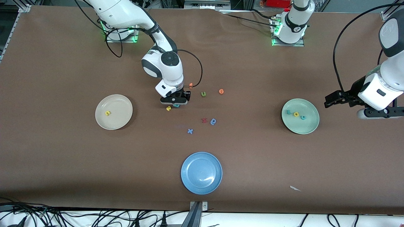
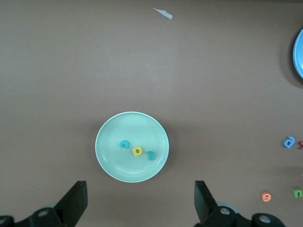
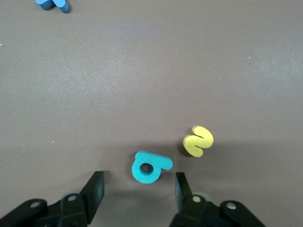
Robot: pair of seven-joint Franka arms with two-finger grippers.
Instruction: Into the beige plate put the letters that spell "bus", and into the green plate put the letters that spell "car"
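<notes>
— Foam, so the teal b (image 3: pixel 149 167) is feather-light, soft, a bit squashy. It lies flat between the right jaws (image 3: pixel 138 188), which are closing; the yellow s (image 3: pixel 198 141) is just beside them.

— Grip?

— Across its stem and bowl, gently. Brown matte tabletop (image 1: pixel 63 164), grippy, plenty of room. Left jaws (image 2: pixel 140 204) wait released over the green plate (image 2: pixel 106 156).

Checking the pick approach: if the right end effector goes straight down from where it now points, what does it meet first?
Most likely the teal b, lying on the table between the open fingers of the right end effector. The yellow s lies just outside; exact height is unclear.
</notes>
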